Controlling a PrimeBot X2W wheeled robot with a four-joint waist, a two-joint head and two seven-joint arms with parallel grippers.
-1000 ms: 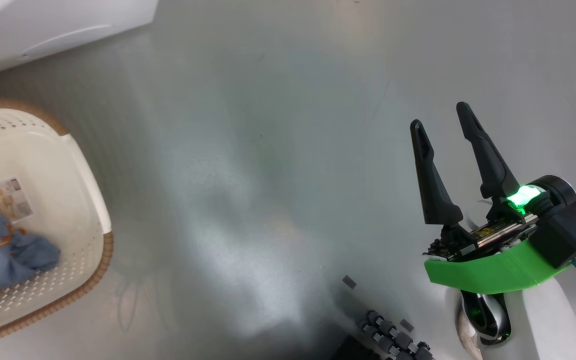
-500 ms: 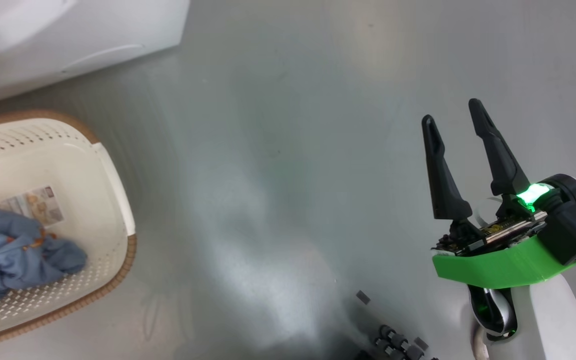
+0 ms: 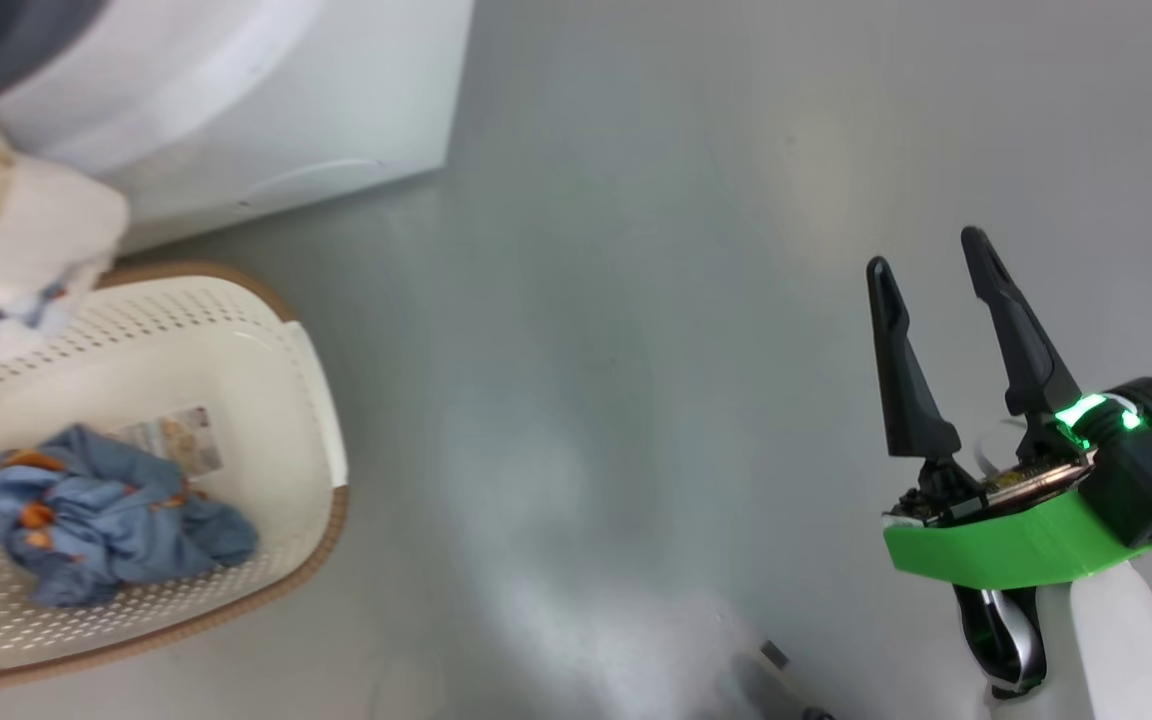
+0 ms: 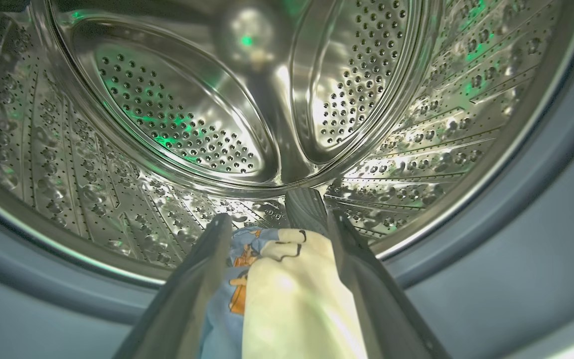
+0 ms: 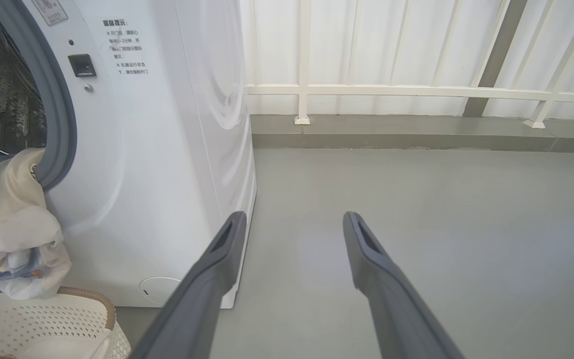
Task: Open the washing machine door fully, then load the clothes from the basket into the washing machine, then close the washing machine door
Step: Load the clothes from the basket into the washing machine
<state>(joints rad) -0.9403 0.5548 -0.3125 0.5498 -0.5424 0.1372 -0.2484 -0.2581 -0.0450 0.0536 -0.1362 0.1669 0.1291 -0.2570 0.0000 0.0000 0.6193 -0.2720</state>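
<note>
Your left claw (image 4: 279,219) is spread wide inside the mouth of the washing machine (image 5: 167,149). A cream and blue cloth (image 4: 287,299) sits between its fingers, and the cloth's bottom end is cut off. Another blue bundle (image 3: 106,530) lies in the basket (image 3: 321,400), whose left side is cut off. Your right claw (image 3: 928,250) has its fingers apart over the floor (image 3: 636,350).

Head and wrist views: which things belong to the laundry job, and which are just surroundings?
Job: washing machine; drum; basket; blue clothes in the basket; cream-and-blue garment between the fingers of the left claw.
Surroundings: white railing; grey floor.
</note>
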